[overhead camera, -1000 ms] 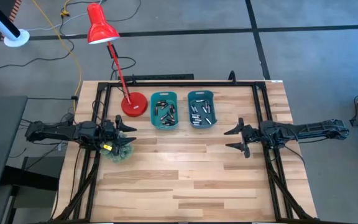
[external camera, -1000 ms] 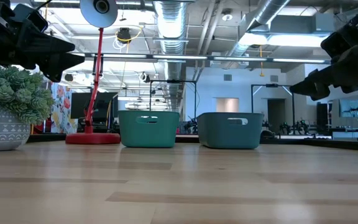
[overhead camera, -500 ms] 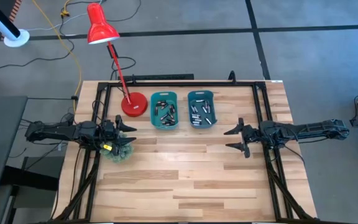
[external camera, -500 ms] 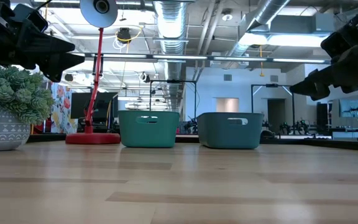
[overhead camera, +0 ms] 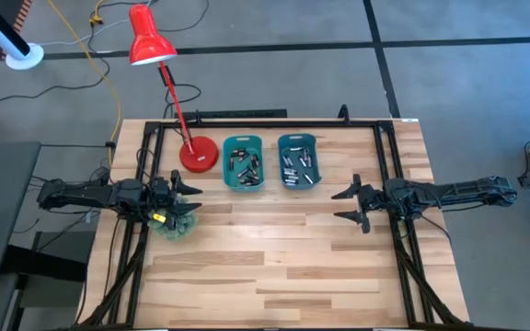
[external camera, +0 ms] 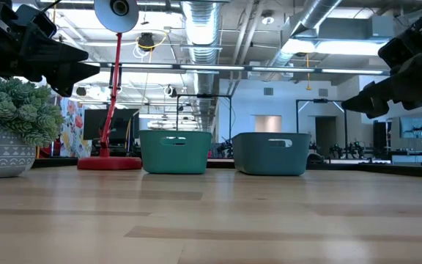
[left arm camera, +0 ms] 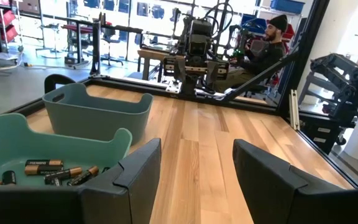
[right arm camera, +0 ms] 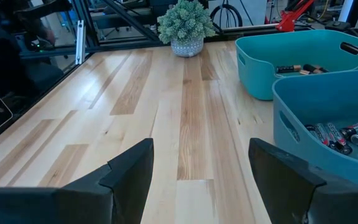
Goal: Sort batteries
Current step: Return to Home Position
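Two teal bins stand side by side at the table's far middle: the left bin (overhead camera: 244, 163) holds dark batteries (left arm camera: 48, 171), the right bin (overhead camera: 297, 159) holds silver-grey batteries (right arm camera: 347, 132). My left gripper (overhead camera: 188, 190) hangs open above the table's left side, over a potted green plant (overhead camera: 177, 221). My right gripper (overhead camera: 345, 205) hangs open at the right side, clear of the wood. Neither has anything between its fingers.
A red desk lamp stands on its round base (overhead camera: 198, 154) left of the bins. The plant in its grey pot (external camera: 6, 150) sits at the left. A black frame (overhead camera: 265, 120) runs round the table. Bare wood (overhead camera: 274, 257) spreads across the near half. A person (left arm camera: 266, 46) sits beyond the right edge.
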Motion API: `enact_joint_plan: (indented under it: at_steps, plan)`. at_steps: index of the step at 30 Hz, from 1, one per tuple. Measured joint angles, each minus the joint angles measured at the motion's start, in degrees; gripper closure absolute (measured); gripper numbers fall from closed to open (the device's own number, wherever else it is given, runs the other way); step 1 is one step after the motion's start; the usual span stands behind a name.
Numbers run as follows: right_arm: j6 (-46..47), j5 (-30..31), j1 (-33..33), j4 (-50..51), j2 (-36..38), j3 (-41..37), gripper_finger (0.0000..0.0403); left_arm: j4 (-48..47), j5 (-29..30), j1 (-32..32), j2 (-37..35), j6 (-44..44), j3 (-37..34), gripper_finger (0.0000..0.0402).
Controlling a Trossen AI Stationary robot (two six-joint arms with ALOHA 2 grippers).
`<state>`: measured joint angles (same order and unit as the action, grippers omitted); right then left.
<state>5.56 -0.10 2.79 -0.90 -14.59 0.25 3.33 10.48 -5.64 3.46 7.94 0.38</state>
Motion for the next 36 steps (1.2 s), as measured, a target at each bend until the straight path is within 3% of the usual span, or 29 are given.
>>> enact_joint_plan:
  at_steps: [36]
  plan:
    - [0.0,-0.02,0.0,0.01,0.0,0.0,0.0124,0.0,0.02,-3.29,0.0,0.0,0.0,0.0207]
